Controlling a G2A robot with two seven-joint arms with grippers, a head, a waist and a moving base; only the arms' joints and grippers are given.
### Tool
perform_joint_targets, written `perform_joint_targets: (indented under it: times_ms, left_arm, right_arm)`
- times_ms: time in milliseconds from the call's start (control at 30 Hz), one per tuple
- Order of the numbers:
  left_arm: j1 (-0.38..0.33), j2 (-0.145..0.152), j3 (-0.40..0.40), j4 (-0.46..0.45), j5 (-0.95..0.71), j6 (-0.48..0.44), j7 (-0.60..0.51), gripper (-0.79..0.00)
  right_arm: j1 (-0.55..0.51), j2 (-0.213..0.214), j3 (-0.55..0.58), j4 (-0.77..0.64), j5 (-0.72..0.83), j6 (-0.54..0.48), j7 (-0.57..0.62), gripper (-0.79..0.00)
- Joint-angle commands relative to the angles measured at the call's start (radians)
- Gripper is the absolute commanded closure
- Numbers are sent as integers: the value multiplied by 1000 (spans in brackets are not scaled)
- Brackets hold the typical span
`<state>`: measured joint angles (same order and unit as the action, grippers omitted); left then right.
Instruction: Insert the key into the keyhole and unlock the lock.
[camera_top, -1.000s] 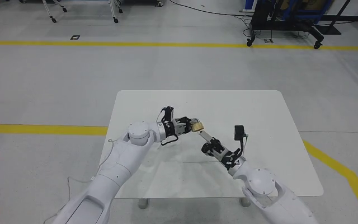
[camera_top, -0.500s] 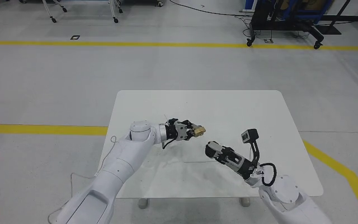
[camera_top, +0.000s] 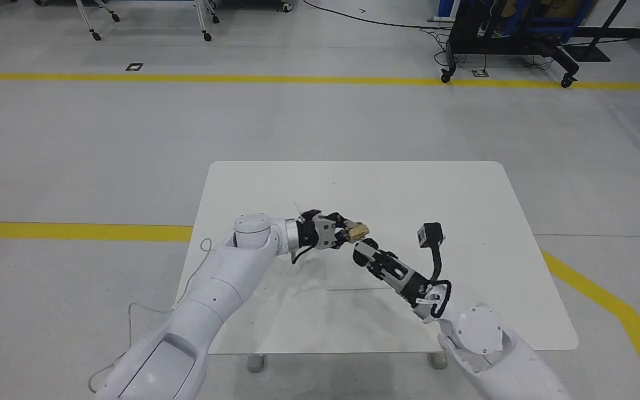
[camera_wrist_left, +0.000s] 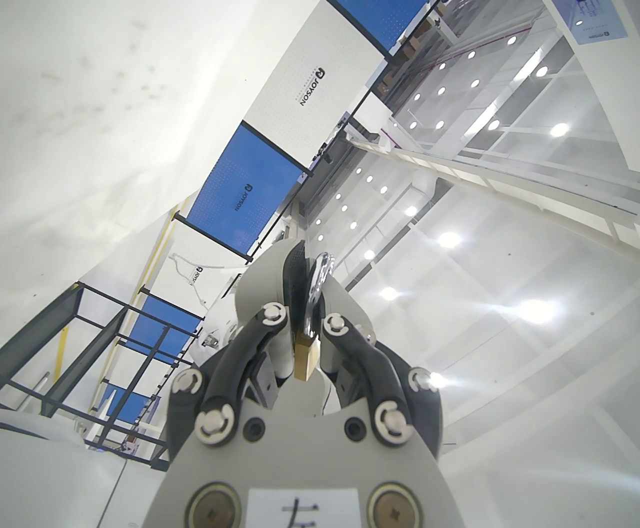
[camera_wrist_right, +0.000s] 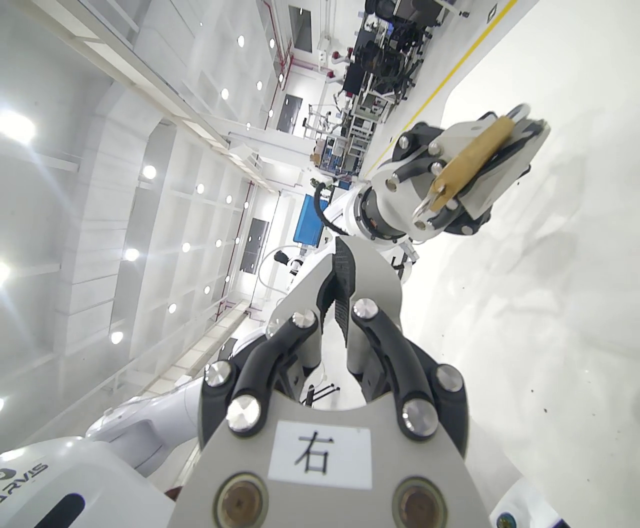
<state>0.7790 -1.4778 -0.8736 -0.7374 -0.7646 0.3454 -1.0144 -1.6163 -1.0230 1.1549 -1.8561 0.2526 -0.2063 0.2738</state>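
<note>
Left gripper (camera_wrist_left: 311, 280) is clenched on the lock (camera_wrist_right: 472, 157) — brass body pinched between its fingers, held up over the middle of the table (camera_top: 480, 200), not resting on it. The lock's long axis runs along the left fingers, so one short end faces outward toward the table's right edge. Silvery metal (camera_wrist_left: 318, 275) shows at the fingertip end: the shackle.

Right gripper (camera_wrist_right: 344, 260) sits just beside the lock, on the side toward the table's near edge, fingers pressed together. No key is visible between them. Whether a thin one is pinched inside, cannot tell.

The relation that matters: the right fingers point toward the lock's flank, not down its long axis — the lock lies off their line.

Judgement: insertion is not yet lined up. The left arm only has to hold steady. The right would need to swing round to the outward short end and come in along the axis. The risk is that a skewed approach nudges the lock in the left grip.
</note>
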Motion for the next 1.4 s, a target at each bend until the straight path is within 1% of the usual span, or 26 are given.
perform_joint_targets:
  times_ms: [0,233,333,433,467,500,533,567,600,667,733,767,800,833,900,933,967,1000,1033,1067,1100,1167,1367]
  left_arm:
    - [-1,-1,1,1,4,-14,-6,0]
    - [-2,-3,-3,8,1,-29,-21,0]
    - [-3,-3,-10,6,-1,-50,-17,0]
    - [1,-1,-23,-7,3,-120,-1,0]
    - [2,0,-28,-13,14,-156,14,0]
    - [6,1,-33,-20,21,-190,30,0]
    - [10,2,-38,-29,30,-223,44,0]
    - [17,3,-44,-38,26,-247,46,0]
    - [19,5,-47,-44,37,-265,52,0]
    - [28,7,-51,-62,61,-313,67,0]
    - [34,10,-50,-80,85,-343,61,0]
    - [38,11,-48,-88,105,-361,63,0]
    - [44,12,-48,-95,107,-369,56,0]
    - [47,13,-50,-100,108,-375,52,0]
    - [51,15,-51,-109,128,-391,50,0]
    - [53,16,-51,-114,137,-398,42,0]
    - [54,18,-49,-120,151,-407,35,0]
    - [56,18,-47,-126,162,-413,27,0]
    - [58,19,-46,-131,168,-416,18,0]
    - [59,20,-45,-134,173,-421,14,0]
    - [60,20,-45,-136,175,-423,10,0]
    - [63,20,-47,-140,172,-427,7,0]
    - [68,18,-59,-138,146,-430,8,0]
  right_arm:
    - [28,-7,-16,15,5,36,-25,0]
    - [78,-26,-45,62,19,84,-62,0]
    - [67,-28,-38,58,21,56,-60,0]
    - [32,-25,-15,39,29,10,-41,0]
    - [19,-23,-4,33,37,-4,-31,-154]
    - [6,-22,7,28,42,-16,-22,-348]
    - [-7,-20,17,22,45,-28,-15,-520]
    - [-21,-19,26,16,48,-39,-8,-720]
    - [-32,-18,33,11,51,-49,-1,-785]
    - [-45,-18,37,12,89,-69,39,-785]
    - [-26,-18,36,47,200,-67,159,-785]
    - [-7,-18,37,76,269,-61,230,-730]
    - [15,-19,41,110,340,-53,294,-520]
    - [35,-20,45,145,410,-46,345,-391]
    - [69,-24,48,208,513,-33,428,-369]
    - [82,-26,48,232,541,-29,450,-372]
    - [92,-28,45,247,558,-27,468,-385]
    - [100,-30,42,260,568,-25,485,-422]
    - [108,-31,40,271,572,-24,495,-413]
    - [114,-32,40,280,573,-22,500,-422]
    - [119,-33,39,286,572,-19,502,-397]
    - [128,-35,36,293,577,-8,513,-382]
    - [156,-44,24,325,597,12,535,-286]
